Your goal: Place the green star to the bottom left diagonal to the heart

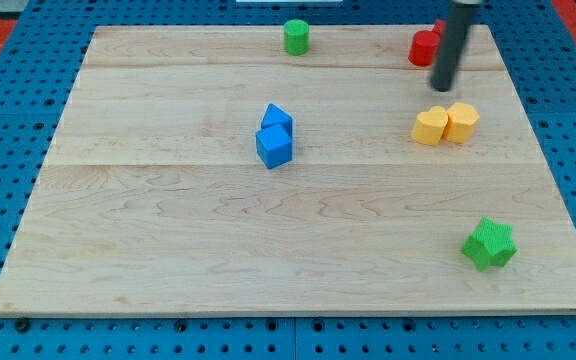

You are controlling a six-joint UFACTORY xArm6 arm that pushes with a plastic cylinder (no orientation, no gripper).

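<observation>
The green star [489, 244] is sitting at the near right of the counter [168, 250], well apart from every other block, and nothing is touching it. My tip [442, 86] is hovering far off at the far right, just in front of a red block [425, 47] and just behind a pair of yellow blocks [445, 124] that are standing side by side and touching. This arm is carrying no pincer at all, so there is nothing to call open or closed; the rod is simply standing clear of the star.

The heart is hard to pick out. The left one of the yellow pair seems the likeliest candidate (its outline is looking lobed, though I cannot be sure at this size), and the red block is partly hidden behind the rod. Taking either as the heart, the star is lying to its near right, not its near left, so I judge the task as not begun.

What is remaining: bringing the tip round to the star's right side and sliding it leftward and a little farther back.

Two blue blocks [276, 136] are resting together mid-counter, and a green cylinder [296, 37] is standing at the far edge.
</observation>
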